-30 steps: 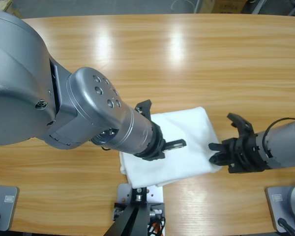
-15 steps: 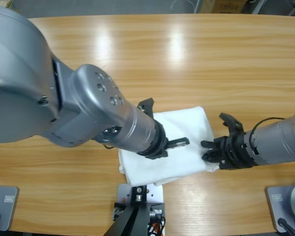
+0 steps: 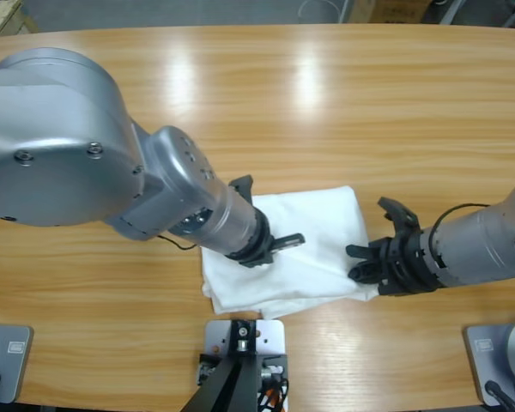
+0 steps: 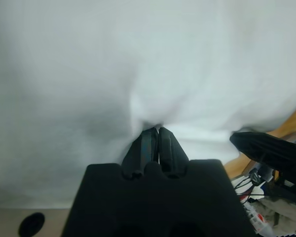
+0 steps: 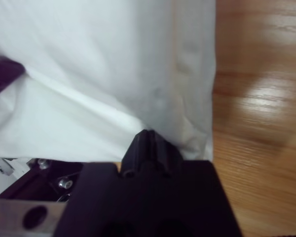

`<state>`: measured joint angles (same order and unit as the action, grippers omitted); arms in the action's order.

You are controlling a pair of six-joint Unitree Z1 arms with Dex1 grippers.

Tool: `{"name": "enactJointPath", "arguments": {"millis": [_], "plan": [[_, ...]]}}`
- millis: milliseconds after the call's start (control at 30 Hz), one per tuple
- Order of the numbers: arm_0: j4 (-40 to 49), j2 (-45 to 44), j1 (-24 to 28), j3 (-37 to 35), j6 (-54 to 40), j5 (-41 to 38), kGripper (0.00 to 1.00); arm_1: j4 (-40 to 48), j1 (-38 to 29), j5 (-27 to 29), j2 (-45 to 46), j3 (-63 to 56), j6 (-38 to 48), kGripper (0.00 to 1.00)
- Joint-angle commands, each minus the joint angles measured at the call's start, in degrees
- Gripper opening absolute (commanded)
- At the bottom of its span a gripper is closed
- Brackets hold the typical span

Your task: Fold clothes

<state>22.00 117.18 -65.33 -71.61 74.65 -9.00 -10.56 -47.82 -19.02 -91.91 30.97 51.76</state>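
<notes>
Shirt: a white T-shirt (image 3: pixel 296 249) lies already folded into a compact, several-layered packet near the front edge of the wooden table (image 3: pixel 343 112), about the middle.
Progress: most of the folding looks done (no sleeves or collar show); judging from the left gripper's press on the cloth, a last fold or a tidying pull of the packet seems to be left.
Left gripper: the left gripper (image 3: pixel 285 242) reaches in from the left over the packet; its jaws are closed together and press down on the packet's top.
Right gripper: the right gripper (image 3: pixel 366 263) comes in from the right at the packet's right front corner; its jaws are closed on the cloth edge there.
High view only: shows the packet's whole outline, both arms and how they flank it.
Left wrist view only: shows the left gripper (image 4: pixel 152 146) pressing a little dent into the T-shirt (image 4: pixel 138 64), with the right gripper (image 4: pixel 266 148) dark beyond the cloth edge.
Right wrist view only: shows the right gripper (image 5: pixel 149 143) at the stacked layers of the T-shirt (image 5: pixel 98 64), with the bare table (image 5: pixel 261 98) just beside them.
</notes>
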Motion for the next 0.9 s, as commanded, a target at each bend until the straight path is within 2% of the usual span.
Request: {"name": "enactJointPath", "arguments": {"millis": [33, 367, 600, 800, 900], "plan": [[0.77, 0.95, 5.21, 8.47, -2.67, 2.34, 0.000, -1.13, -0.79, -0.32, -7.62, -2.67, 0.19, 0.000], [1.28, 0.07, 10.94, 10.21, -6.87, 6.90, 0.000, -2.01, -0.79, -0.58, -6.71, -2.76, 0.19, 0.000], [1.63, -4.29, 12.06, 14.48, -7.28, 8.48, 0.000, -1.92, -0.79, -0.46, -6.88, -2.76, 0.19, 0.000], [1.65, -14.29, 11.55, 20.53, -7.14, 8.74, 0.000, -2.36, -0.79, 0.31, -5.78, -2.76, 0.12, 0.000], [1.65, -22.55, 11.29, 22.57, -7.35, 8.74, 0.000, -11.54, -1.05, 4.66, -0.12, 0.79, -3.21, 0.000]]}}
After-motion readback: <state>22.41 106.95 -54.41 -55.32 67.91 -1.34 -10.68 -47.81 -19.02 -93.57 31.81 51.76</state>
